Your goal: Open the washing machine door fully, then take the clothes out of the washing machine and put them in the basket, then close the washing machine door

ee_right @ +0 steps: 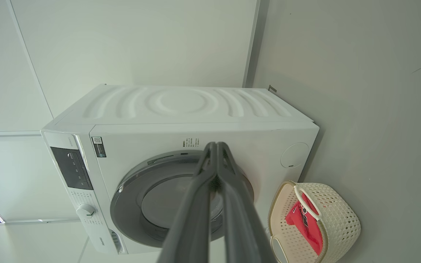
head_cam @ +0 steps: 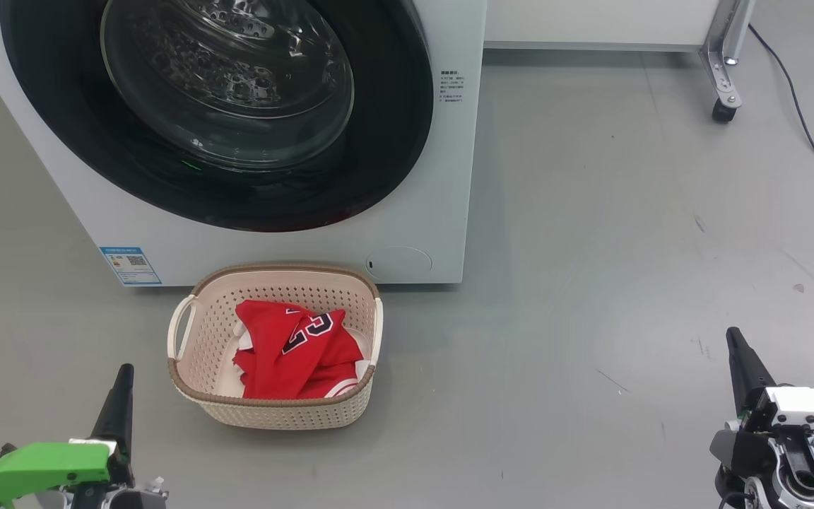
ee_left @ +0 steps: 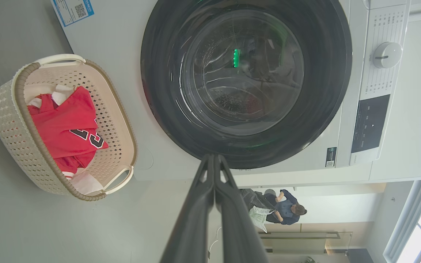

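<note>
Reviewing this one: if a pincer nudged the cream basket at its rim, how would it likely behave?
The basket is perforated plastic holding soft red clothes, so it is probably light and would likely slide on the smooth floor. Its broad base and low walls suggest it would not tip easily. The thin side handle may flex.

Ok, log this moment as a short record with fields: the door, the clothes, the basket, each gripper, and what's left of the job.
washing machine door: closed against the front of the washing machine
clothes: red jersey, crumpled inside the basket
basket: upright on the floor, just in front of the washer
left gripper: shut, empty, apart from the basket
right gripper: shut, empty, well off to the side
job left: apparently nothing; the end state looks reached
</note>
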{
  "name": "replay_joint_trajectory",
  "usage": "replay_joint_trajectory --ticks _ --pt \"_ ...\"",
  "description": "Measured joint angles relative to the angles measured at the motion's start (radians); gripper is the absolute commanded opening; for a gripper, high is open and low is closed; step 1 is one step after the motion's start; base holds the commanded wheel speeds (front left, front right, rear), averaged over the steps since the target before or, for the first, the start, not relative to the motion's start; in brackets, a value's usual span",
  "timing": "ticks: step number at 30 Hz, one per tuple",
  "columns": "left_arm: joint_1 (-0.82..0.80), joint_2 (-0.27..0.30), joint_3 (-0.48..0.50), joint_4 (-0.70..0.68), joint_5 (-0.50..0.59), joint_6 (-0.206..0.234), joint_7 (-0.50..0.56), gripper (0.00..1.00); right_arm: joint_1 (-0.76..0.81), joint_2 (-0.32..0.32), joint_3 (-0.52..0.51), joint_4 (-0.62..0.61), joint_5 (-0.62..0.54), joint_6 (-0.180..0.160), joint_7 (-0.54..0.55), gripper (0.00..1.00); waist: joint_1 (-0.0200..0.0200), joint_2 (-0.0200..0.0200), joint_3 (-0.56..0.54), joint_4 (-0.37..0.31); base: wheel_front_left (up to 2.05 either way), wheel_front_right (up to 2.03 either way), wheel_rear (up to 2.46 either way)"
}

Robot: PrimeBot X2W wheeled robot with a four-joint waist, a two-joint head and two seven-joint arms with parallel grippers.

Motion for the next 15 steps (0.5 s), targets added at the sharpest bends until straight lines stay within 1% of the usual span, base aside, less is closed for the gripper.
replay_joint_trajectory --ticks 15 --pt "-0.002 -0.001 0.001 0.0 0.0 0.0 0.0 0.0 0.0 0.0 0.0 0.0 0.0 0.0 0.0 0.0 0.0 0.0 0.0 0.0 0.0 0.0 0.0"
